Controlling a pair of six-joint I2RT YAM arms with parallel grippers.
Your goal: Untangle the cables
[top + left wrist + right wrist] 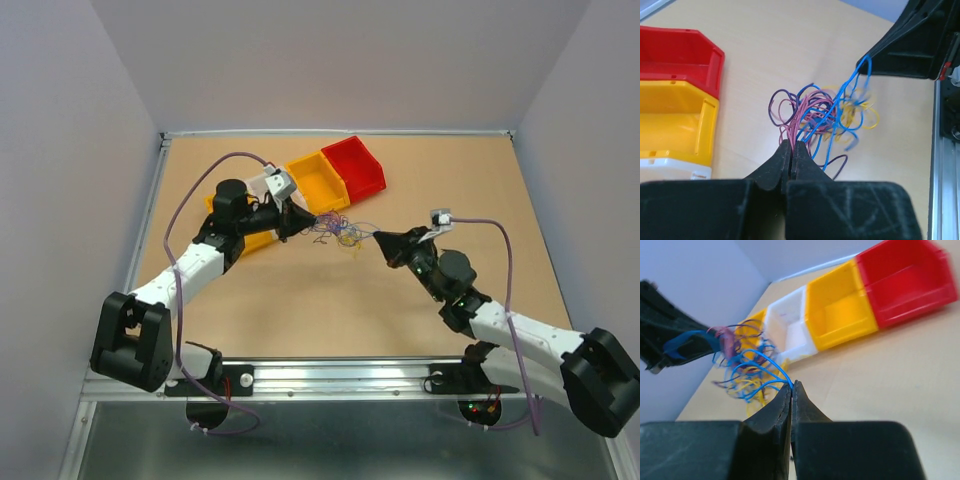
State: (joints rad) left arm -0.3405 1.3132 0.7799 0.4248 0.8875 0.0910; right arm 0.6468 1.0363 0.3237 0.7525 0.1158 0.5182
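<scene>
The cables [340,231] are a small clump of thin curly wires in blue, yellow, pink and dark purple, held well above the table between both grippers. My left gripper [791,145] is shut on the pink wires at the clump's [825,117] near side. My right gripper [792,386] is shut on several blue wires of the clump [747,371]. In the top view the left gripper [312,224] is at the clump's left and the right gripper [380,237] at its right. Blue wires curve loosely between them.
A row of bins lies behind the clump: red [354,166], yellow [318,183], white [790,327] and another yellow one [256,240] partly under my left arm. The table's raised rim [340,133] runs along the back.
</scene>
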